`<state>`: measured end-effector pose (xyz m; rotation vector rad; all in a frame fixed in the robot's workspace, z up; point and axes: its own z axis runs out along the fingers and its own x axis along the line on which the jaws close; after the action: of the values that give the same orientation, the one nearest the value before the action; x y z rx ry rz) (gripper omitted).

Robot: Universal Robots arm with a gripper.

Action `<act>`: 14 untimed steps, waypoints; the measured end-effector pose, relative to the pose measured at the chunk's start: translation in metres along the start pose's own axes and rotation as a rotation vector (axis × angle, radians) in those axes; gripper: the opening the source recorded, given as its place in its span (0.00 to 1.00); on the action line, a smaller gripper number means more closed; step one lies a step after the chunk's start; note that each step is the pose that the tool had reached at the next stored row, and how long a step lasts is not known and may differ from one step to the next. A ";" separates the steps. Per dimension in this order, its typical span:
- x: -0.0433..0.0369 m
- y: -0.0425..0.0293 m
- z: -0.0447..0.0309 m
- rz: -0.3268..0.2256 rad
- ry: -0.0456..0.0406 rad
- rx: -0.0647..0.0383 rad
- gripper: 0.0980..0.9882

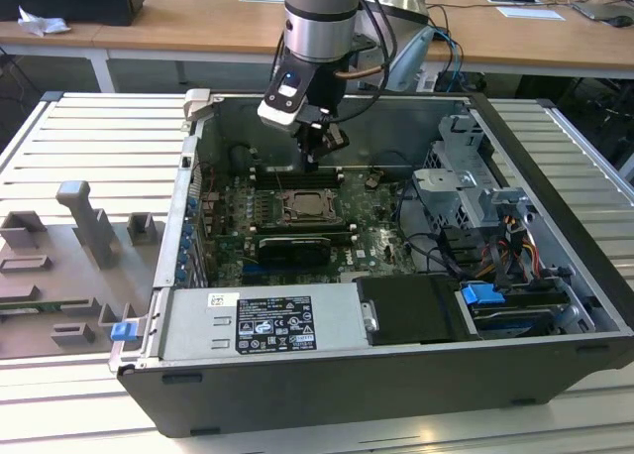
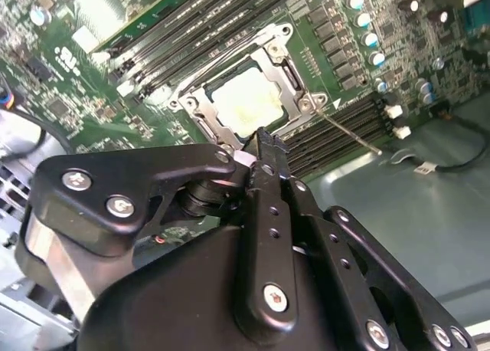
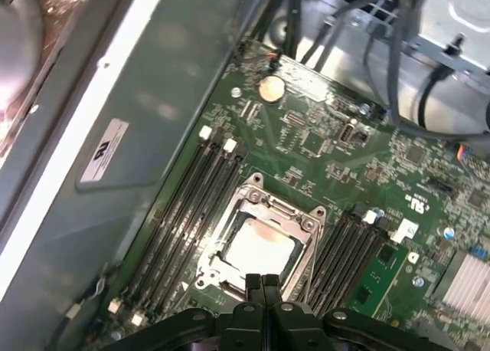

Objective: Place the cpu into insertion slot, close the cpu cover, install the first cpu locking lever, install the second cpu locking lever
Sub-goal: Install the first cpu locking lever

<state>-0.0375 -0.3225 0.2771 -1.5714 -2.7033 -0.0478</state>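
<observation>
**A:** Start with the exterior view. Where is everything?

**B:** The black two-fingered gripper [image 1: 314,163] hangs inside the open black metal computer case [image 1: 297,399]. It sits just above the square black-framed insertion slot [image 1: 295,215] on the green motherboard [image 1: 381,234]. The small square cpu with its silvery-grey metal top [image 1: 317,207] lies in that slot.

**A:** And the second wrist view?

**B:** The chip is seated flat. The thin silvery hinged cpu cover with its square window [image 2: 289,64] lies down around it, framing the top. A thin metal locking lever [image 2: 348,130] angles away from the frame's corner, out over the long black memory slots [image 2: 337,140]. I judge that it isn't latched. The fingertips sit together near the frame's edge, and I can't tell if they touch it.

**A:** Is the tool carrying anything?

**B:** No. In the first wrist view the fingers [image 3: 257,290] are pressed together with only a seam between them and nothing in their grip. They are close over the cover's near edge.

**A:** So how far along?

**B:** Placing the chip looks done and the cover looks closed. I'd say the lever work is unfinished. I can't make out the other lever's position.
</observation>
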 end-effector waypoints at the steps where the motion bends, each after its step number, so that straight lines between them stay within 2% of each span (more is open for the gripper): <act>1: 0.0000 0.0000 0.0000 -0.020 0.0004 0.001 0.01; 6: 0.0000 0.0000 0.0000 -0.118 0.0023 0.003 0.01; 8: 0.0000 0.0000 0.0000 -0.176 0.0034 0.005 0.01; 10: 0.0000 0.0000 0.0000 -0.205 0.0040 0.006 0.01; 14: 0.0000 0.0000 0.0000 -0.320 0.0061 0.009 0.01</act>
<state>-0.0375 -0.3225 0.2771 -1.1187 -2.9149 -0.0435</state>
